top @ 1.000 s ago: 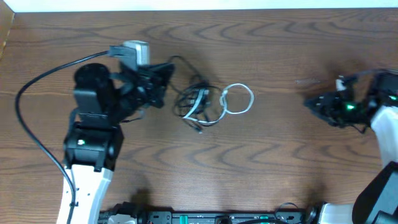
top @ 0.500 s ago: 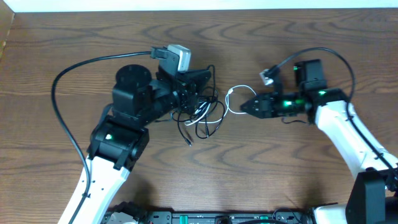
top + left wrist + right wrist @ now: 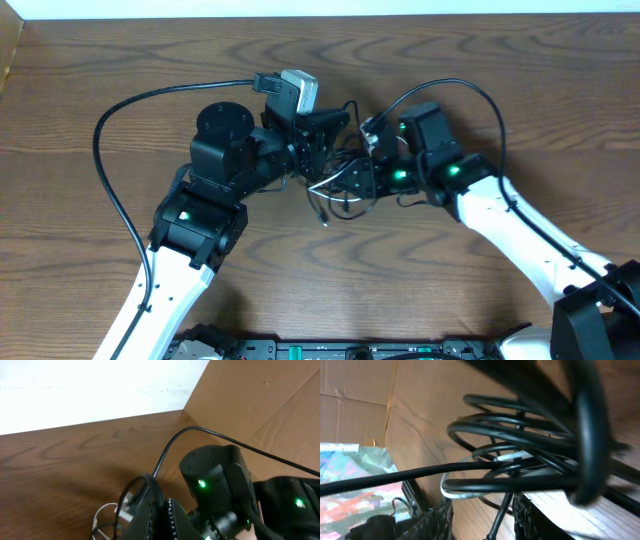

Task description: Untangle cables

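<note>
Black and white cables [image 3: 335,200] hanging bunched above brown tabletop [image 3: 500,80], left end effector [image 3: 338,125] pressed together beside them, right end effector [image 3: 355,182] spread apart around them

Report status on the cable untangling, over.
Left gripper shut on cables. Right gripper open, fingers straddling them. Wound together, not yet apart. Right arm's lead arcs close by.

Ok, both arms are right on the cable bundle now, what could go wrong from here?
The right pincer stands open around several strands of the cables; closing could grab more than one and tighten the knot. The left pincer is shut on the same bundle, very near, so the two might collide.
</note>
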Available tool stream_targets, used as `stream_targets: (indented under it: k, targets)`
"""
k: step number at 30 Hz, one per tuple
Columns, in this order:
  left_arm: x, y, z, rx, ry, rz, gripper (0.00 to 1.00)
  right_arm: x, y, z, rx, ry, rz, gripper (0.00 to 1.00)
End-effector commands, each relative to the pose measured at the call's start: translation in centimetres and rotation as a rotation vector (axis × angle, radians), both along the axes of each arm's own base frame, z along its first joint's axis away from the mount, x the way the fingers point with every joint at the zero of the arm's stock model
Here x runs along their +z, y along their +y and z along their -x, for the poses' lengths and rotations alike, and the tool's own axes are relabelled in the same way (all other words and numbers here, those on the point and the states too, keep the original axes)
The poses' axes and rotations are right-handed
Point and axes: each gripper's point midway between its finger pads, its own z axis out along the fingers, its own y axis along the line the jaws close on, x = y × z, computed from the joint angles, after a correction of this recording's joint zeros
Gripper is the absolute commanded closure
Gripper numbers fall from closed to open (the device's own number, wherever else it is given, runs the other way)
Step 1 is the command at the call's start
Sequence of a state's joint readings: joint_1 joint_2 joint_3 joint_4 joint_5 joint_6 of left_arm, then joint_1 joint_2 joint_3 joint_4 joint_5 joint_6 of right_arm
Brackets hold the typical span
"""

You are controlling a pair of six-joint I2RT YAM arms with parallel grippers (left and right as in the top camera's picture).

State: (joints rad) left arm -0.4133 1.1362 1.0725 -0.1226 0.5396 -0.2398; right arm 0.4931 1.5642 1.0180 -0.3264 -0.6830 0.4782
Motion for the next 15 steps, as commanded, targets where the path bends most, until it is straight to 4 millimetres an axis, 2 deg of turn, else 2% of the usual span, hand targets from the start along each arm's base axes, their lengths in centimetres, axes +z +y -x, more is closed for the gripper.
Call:
stream_targets:
  k: [1, 9, 15]
  targets:
    - [1.0, 0.2, -0.1, 0.017, -0.026, 0.010, 0.92, -0.2, 0.7, 0.0, -0.035, 0.024, 0.006, 0.65]
    - [0.9, 0.5, -0.4, 0.039, -0.033, -0.004, 0.92, 0.8, 1.7, 0.3, 0.018, -0.014, -0.044, 0.63]
    - [0.9, 0.4, -0.4, 0.038, -0.033, -0.003, 0.92, 0.9, 1.6, -0.3, -0.011, -0.030, -0.038, 0.62]
